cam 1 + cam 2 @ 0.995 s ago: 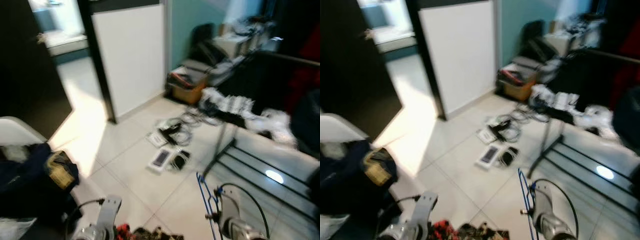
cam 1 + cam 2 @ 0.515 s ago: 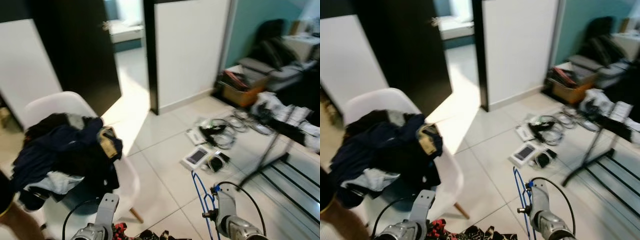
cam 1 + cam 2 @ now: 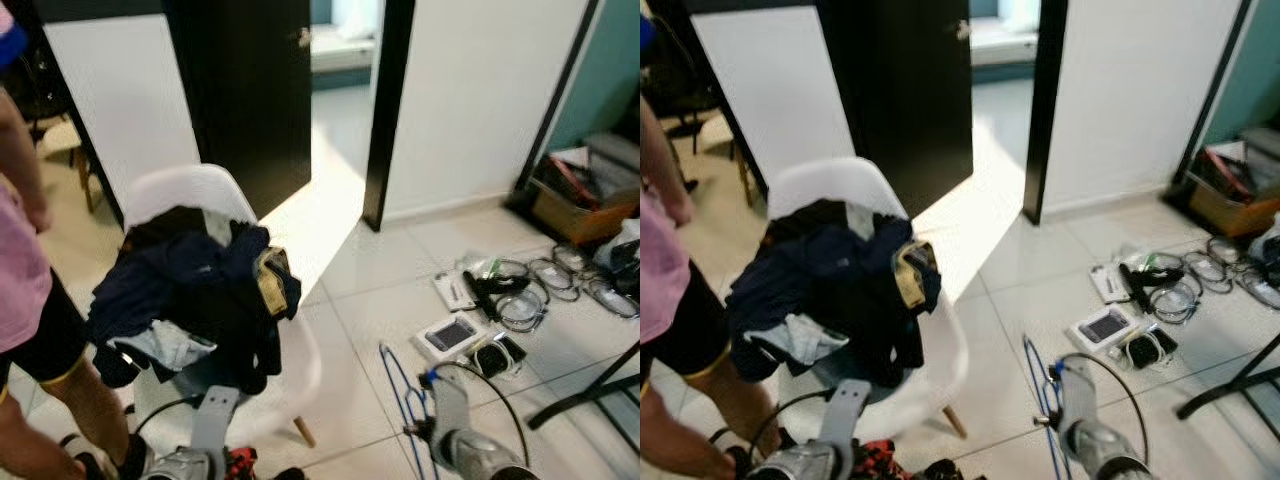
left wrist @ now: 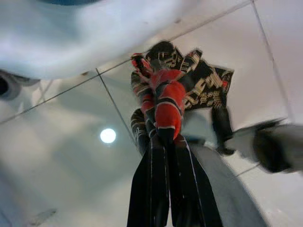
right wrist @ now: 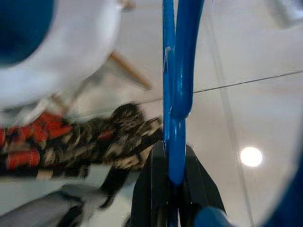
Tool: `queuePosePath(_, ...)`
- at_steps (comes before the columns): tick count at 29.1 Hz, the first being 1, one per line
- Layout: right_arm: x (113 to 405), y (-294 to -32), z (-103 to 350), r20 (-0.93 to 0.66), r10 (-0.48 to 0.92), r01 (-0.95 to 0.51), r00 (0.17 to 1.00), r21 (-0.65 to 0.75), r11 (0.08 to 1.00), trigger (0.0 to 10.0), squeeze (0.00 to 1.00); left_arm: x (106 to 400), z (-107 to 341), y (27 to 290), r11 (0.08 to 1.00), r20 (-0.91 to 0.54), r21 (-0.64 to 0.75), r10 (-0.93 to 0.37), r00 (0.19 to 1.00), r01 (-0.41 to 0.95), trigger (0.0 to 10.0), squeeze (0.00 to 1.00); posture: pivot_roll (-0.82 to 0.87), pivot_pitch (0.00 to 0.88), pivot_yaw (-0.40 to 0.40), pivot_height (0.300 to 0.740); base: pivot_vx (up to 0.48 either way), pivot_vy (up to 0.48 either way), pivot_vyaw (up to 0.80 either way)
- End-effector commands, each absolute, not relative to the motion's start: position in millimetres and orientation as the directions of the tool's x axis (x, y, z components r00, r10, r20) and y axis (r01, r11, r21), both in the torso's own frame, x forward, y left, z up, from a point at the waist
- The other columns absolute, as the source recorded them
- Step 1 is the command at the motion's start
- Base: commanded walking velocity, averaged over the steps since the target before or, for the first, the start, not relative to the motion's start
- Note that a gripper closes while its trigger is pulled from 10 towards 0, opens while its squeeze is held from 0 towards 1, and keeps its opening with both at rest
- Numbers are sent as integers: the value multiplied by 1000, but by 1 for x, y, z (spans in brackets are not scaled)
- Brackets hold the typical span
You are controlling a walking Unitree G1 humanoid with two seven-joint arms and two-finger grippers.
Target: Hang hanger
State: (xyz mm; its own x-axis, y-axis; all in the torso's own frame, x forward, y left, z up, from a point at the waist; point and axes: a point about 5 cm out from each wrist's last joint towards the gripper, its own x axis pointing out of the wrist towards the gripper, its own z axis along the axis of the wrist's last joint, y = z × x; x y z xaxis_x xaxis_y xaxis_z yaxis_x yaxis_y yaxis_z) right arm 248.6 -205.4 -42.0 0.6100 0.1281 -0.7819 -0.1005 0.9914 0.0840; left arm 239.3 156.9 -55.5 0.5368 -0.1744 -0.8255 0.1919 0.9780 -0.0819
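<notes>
The blue hanger [image 5: 176, 90] is carried low in front of the robot's right side, above the tiled floor [image 3: 350, 330]. Its wire runs straight out from between the two black fingers of the right gripper [image 5: 171, 189], which are pressed together on it, pinching the thin blue bar near its lower end. In the head views the hanger [image 3: 400, 395] stands roughly upright just ahead of the right arm.

The left gripper [image 4: 163, 142] is closed on a red and black patterned cloth [image 4: 177, 92], which hangs bunched off the fingertips.

This looks like the carrying step: the hanger is in hand but nowhere near a rail. Ahead stand a white chair [image 3: 190, 195] heaped with dark clothes [image 3: 195, 290], a person [image 3: 25, 300] at the left edge, and cables and gadgets [image 3: 500, 305] scattered on the floor toward the right. The next move probably calls for finding a rail and raising the hook to it.
</notes>
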Motion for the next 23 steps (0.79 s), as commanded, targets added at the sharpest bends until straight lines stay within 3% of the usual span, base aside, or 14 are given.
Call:
queuePosePath(1, 249, -202, -42, -787, 140, -119, 601, 85, 989, 10000, 0, 235, -58, 161, 980, -834, -82, -166, 527, 180, 10000, 0, 32, 0, 1, 740, 0, 0, 800)
queuePosePath(7, 244, -191, -46, -800, 234, -193, 552, 151, 969, 10000, 0, 235, -58, 161, 979, -835, -87, -172, 523, 183, 10000, 0, 36, 0, 0, 740, 0, 0, 800)
queuePosePath(14, 241, -192, -48, -819, 231, -207, 525, 140, 968, 10000, 0, 235, -58, 160, 979, -837, -88, -174, 519, 186, 10000, 0, 34, 0, -1, 740, 0, 0, 759)
queuePosePath(23, 241, -194, -48, -830, 220, -219, 512, 122, 968, 10000, 0, 235, -58, 160, 975, -842, -83, -180, 508, 207, 10000, 0, 32, 0, 0, 740, -299, 0, 0)
